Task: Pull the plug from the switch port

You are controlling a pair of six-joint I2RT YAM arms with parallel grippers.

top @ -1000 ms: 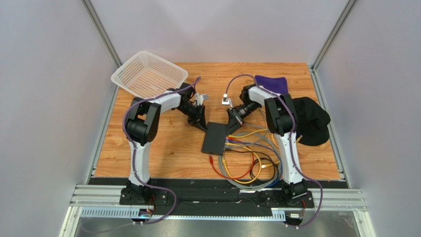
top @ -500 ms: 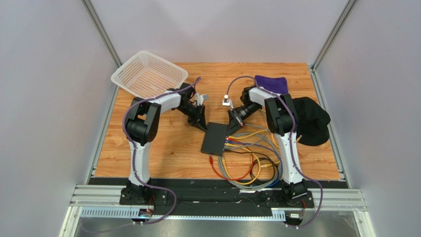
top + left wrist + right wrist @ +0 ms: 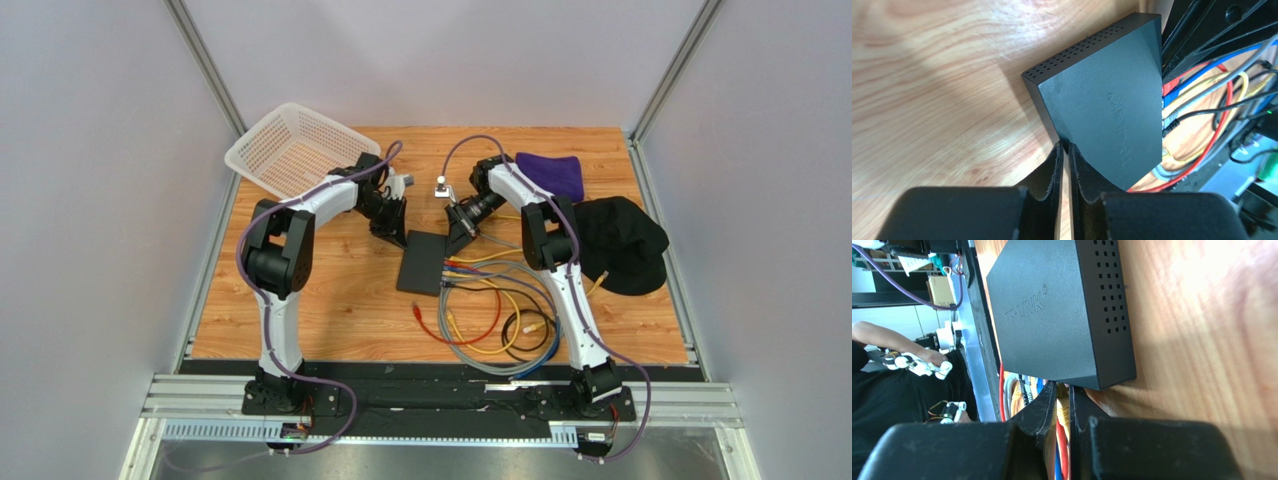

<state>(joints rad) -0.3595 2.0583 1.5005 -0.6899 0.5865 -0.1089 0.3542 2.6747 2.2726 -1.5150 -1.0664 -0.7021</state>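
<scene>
Looked like the lining-up stage was over, with the right gripper already working at a plug. Spotted the switch (image 3: 420, 262) lying flat on the wooden table (image 3: 300, 300), roughly mid-table, sandwiched between the two arms. Saw the left gripper (image 3: 1065, 148) pinched almost shut with nothing in it, tips right up against a corner of the box on the side away from the ports. Different deal with the right gripper (image 3: 1062, 386): closed on the yellow cable's plug at the corner end of the port side. Counted a whole row of plugs (image 3: 453, 270) seated along the port edge, with the cables (image 3: 490, 305) sprawling in loops toward the near edge. Took the yellow cable's plug for the target.

Guessing from here: would need to keep the right side closed on the plug body, not the cord. Probably also needed a squeeze on the latch tab, plus a firm brace from the left to avoid dragging the whole box along. Figured on a straight pull in line with the socket as the safest bet.
</scene>
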